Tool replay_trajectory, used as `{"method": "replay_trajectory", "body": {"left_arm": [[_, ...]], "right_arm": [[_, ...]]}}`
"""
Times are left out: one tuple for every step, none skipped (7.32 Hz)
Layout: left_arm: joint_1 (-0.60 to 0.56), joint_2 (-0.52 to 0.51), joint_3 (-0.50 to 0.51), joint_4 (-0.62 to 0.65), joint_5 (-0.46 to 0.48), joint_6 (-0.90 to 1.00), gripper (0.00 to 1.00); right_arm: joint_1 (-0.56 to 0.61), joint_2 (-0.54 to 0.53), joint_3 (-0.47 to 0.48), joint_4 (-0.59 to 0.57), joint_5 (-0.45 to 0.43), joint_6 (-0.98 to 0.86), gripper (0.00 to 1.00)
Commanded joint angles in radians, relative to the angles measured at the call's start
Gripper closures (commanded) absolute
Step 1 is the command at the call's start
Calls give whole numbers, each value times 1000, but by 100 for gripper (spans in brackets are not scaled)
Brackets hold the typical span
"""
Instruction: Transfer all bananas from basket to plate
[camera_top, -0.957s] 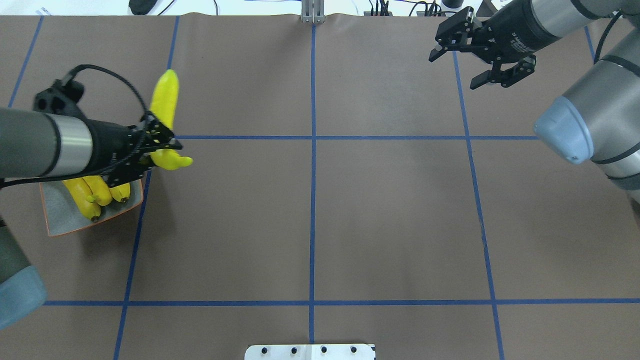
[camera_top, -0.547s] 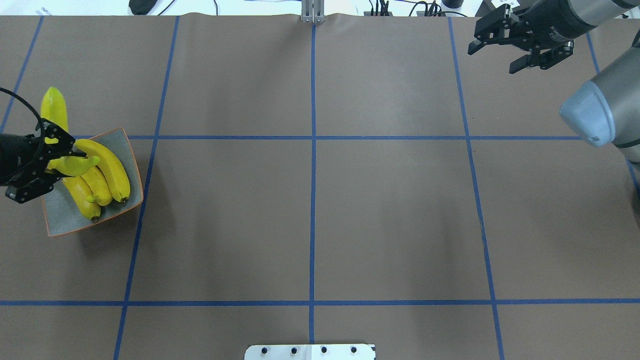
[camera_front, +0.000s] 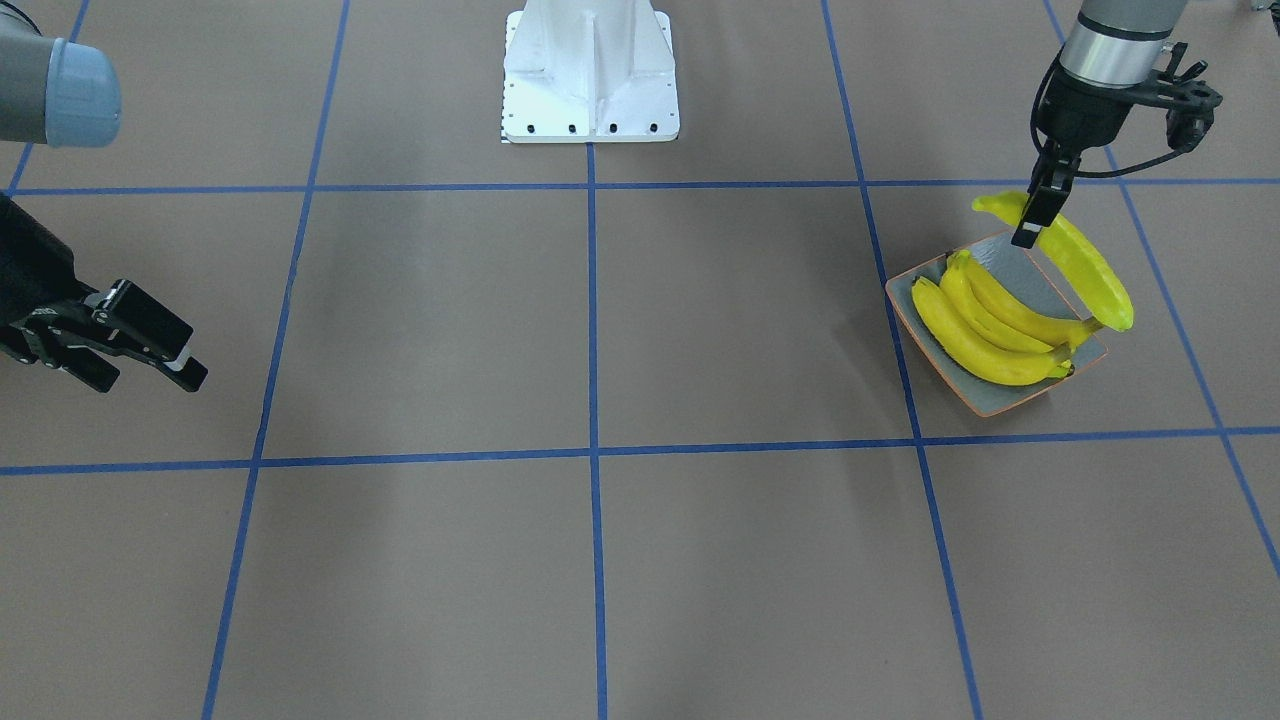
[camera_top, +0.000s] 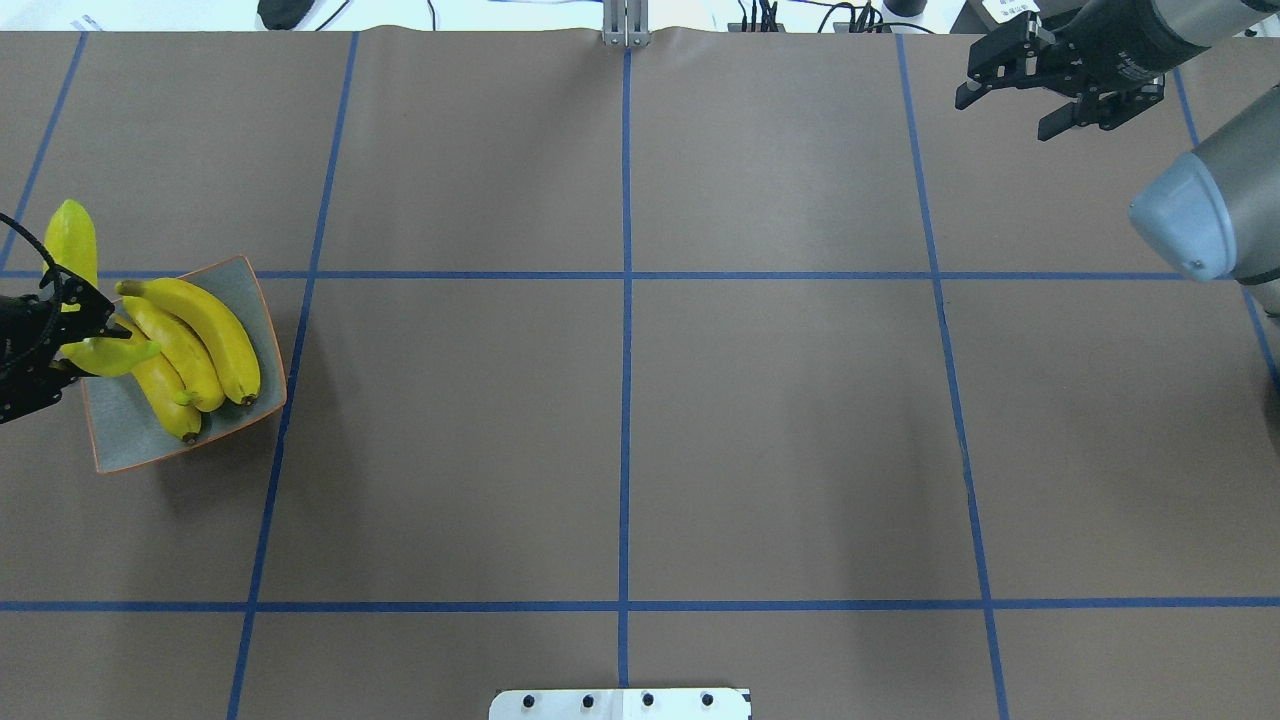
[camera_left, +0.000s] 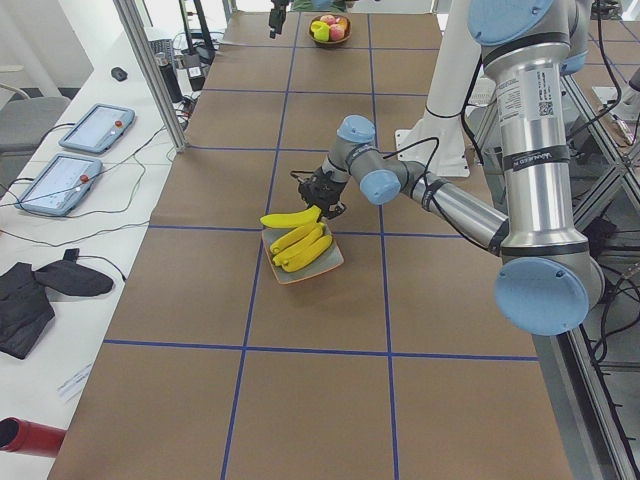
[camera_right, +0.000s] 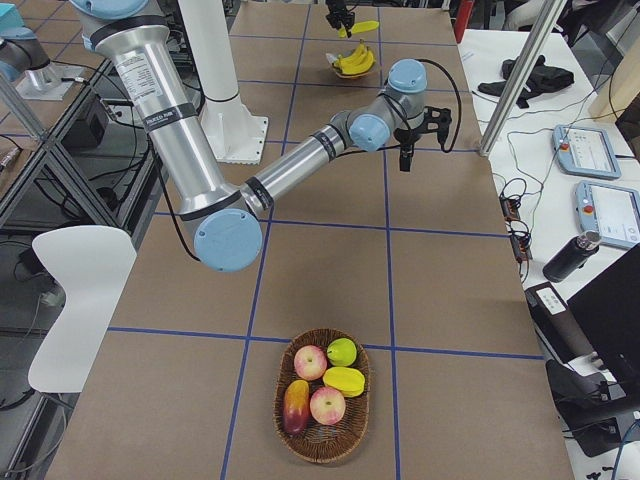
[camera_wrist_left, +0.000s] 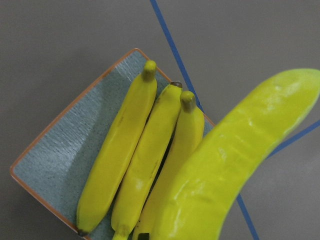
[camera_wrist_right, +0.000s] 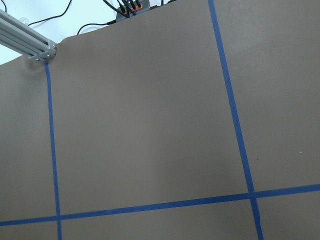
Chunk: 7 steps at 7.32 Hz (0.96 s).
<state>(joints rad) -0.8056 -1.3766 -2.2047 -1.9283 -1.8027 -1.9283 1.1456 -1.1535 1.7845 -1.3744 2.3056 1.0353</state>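
Note:
The plate (camera_top: 135, 440) lies at the table's left with three bananas (camera_top: 190, 340) side by side in it. My left gripper (camera_top: 62, 330) is shut on a fourth banana (camera_top: 72, 235), held in the air over the plate's left edge. In the front-facing view that banana (camera_front: 1095, 275) hangs tilted from the left gripper (camera_front: 1038, 215) above the plate (camera_front: 990, 405). It fills the left wrist view (camera_wrist_left: 225, 175) above the plated bananas (camera_wrist_left: 140, 160). My right gripper (camera_top: 1005, 115) is open and empty at the far right. The basket (camera_right: 322, 395) holds other fruit.
The basket with apples and other fruit stands at the table's right end, also seen far off (camera_left: 328, 28) in the exterior left view. The robot's white base (camera_front: 590, 80) sits at the near middle edge. Blue tape lines cross the brown table cover.
My left gripper carried the banana leftwards, from the plate's right side across to its left edge. My right gripper drew back towards the far right corner.

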Motion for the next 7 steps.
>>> {"method": "replay_trajectory", "body": {"left_arm": [[-12, 21, 3, 0, 0, 338, 100], [-12, 27, 8, 0, 0, 433, 100], [-14, 27, 17, 0, 2, 522, 100], [-27, 16, 51, 0, 3, 601, 100], [-29, 4, 83, -1, 47, 676, 100], [-30, -19, 114, -1, 63, 742, 100], [-27, -25, 126, -3, 68, 788, 100]], "right_arm": [[0, 1, -2, 0, 0, -1, 0], [0, 0, -3, 0, 0, -1, 0], [0, 0, -5, 0, 0, -1, 0], [0, -2, -5, 0, 0, -1, 0], [0, -5, -5, 0, 0, -1, 0], [0, -5, -5, 0, 2, -1, 0], [0, -5, -5, 0, 2, -1, 0]]}}
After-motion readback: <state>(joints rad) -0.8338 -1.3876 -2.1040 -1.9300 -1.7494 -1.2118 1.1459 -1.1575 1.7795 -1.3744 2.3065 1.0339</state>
